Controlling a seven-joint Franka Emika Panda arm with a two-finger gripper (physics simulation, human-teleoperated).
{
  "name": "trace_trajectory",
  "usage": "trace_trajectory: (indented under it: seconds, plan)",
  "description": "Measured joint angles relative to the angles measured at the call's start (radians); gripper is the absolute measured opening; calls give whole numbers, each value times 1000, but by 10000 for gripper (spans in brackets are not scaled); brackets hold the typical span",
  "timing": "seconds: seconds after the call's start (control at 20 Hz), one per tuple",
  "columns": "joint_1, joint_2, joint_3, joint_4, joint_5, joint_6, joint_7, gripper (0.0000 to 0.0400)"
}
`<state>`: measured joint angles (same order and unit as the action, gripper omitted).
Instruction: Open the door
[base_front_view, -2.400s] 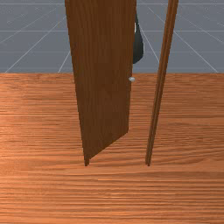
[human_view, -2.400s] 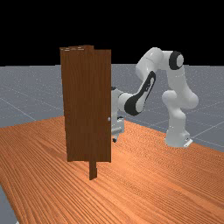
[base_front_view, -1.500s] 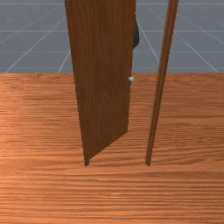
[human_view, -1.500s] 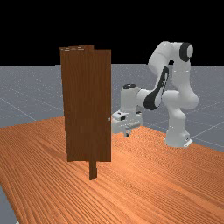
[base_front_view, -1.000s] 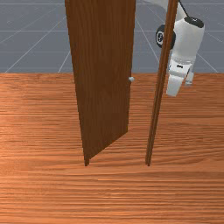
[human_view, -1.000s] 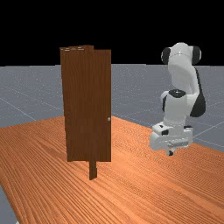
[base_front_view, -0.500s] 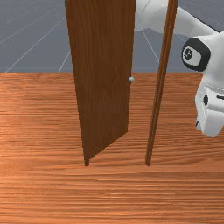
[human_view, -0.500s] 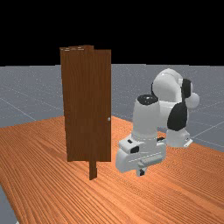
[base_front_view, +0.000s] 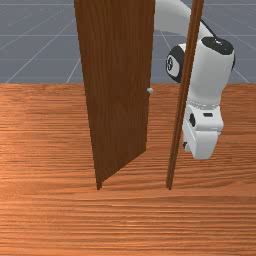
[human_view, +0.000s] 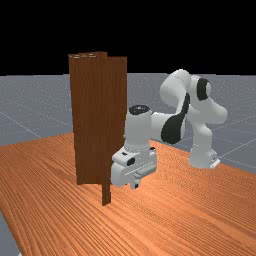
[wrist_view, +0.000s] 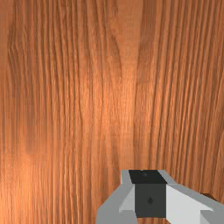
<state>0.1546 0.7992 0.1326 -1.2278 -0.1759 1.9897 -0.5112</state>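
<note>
The brown door (base_front_view: 117, 85) stands ajar in the front view, its free edge swung back toward the arm, apart from the frame's right post (base_front_view: 185, 85). A small pale knob (base_front_view: 150, 90) sits at that free edge. My gripper (base_front_view: 186, 146) is right of the post, low over the table, its hand partly behind the post. In the far view the gripper (human_view: 134, 185) hangs just right of the post's foot (human_view: 106, 194), and the hand overlaps the lower right of the door (human_view: 117, 105). The gripper (wrist_view: 147, 188) is over bare wood, apart from the knob.
The wooden table (human_view: 60, 200) spreads around the door and frame. In the front view the upper arm (base_front_view: 172, 15) crosses behind the post. A dark brown piece (wrist_view: 206, 195) shows beside the gripper in the wrist view; I cannot tell which part it is.
My hand swung out from behind the door to the front view's right and came nearer the camera, then in the last half second moved back left toward the post. The door has not moved.
</note>
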Motion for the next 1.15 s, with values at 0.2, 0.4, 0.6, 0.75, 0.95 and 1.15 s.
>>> trace_trajectory:
  seconds: [0.2,0.4,0.6,0.75,0.95,1.15]
  plan:
    - [-91,-77,34,-136,-2,73,-237,0]
    - [-161,-137,93,-243,-2,120,-531,0]
    - [-202,-187,110,-325,22,142,-665,0]
    - [-249,-212,110,-360,33,153,-756,0]
    - [-344,-223,101,-374,43,155,-926,0]
    - [-423,-211,84,-352,50,145,-1044,0]
